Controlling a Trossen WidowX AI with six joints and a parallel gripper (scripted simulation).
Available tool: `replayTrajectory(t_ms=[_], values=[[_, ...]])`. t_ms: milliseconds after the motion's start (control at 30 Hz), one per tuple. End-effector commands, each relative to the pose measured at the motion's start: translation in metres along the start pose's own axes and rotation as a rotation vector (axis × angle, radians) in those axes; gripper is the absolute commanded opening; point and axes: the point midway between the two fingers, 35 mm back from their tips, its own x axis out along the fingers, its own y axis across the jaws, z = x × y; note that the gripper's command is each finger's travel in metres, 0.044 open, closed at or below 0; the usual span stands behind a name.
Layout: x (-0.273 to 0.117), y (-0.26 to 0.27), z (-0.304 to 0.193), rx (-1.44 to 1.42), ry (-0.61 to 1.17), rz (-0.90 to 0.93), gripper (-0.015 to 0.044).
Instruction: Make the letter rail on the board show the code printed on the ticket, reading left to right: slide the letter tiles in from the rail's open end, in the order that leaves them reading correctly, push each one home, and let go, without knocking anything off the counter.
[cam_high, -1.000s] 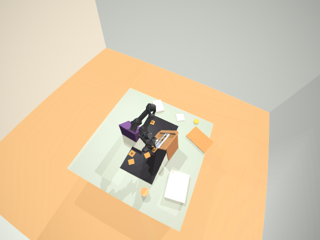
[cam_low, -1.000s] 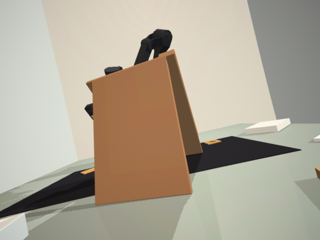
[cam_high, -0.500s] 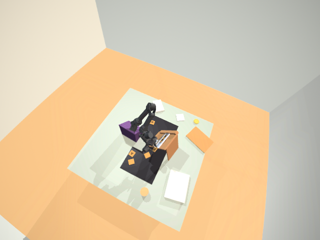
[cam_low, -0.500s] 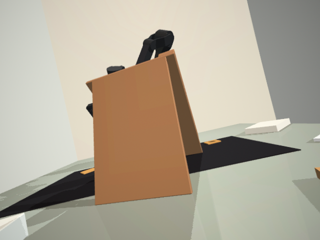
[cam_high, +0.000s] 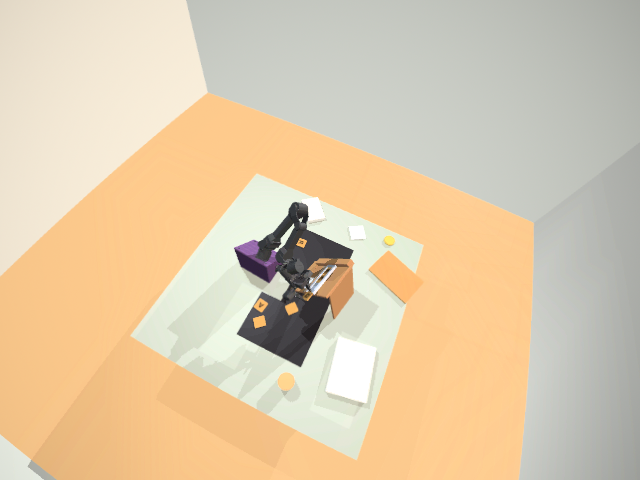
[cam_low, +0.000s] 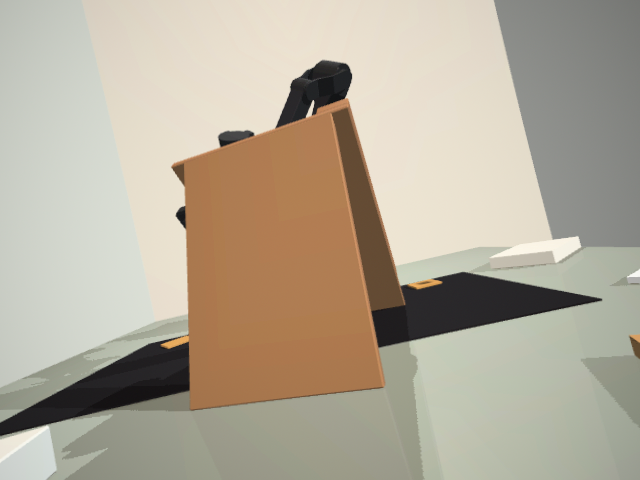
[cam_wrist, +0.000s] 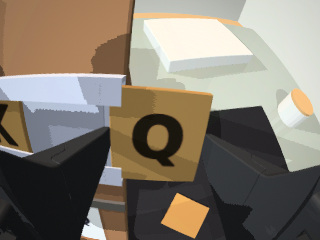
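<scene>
Wrist view: fingers clamped on Q tile (cam_wrist: 161, 134), its edge at the rail's (cam_wrist: 62, 90) open end.

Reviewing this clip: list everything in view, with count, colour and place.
brown board: one, standing on the counter
silver letter rail: one, on the board
square tile marked Q: one, orange, at the rail's end
tile marked X: one, orange, in the rail, partly seen
loose square tiles: four, orange, on the mat
flat mat: one, black, under the board
large flat box: one, white, beside the mat
smaller flat pieces: two, white, far edge
round piece: one, yellow, far edge
flat panel: one, orange, counter's edge
cylinder: one, white, orange top
block: one, purple, at the arm's base
arm: one, black
gripper: one, black, shut on the Q tile
</scene>
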Motion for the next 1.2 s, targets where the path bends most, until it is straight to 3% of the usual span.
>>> replayTrajectory(t_ms=[0,1167], values=[[0.000,0.002,0.000,0.004,-0.001,-0.004,0.0000],[0.000,0.019,0.000,0.005,-0.001,-0.003,0.0000]])
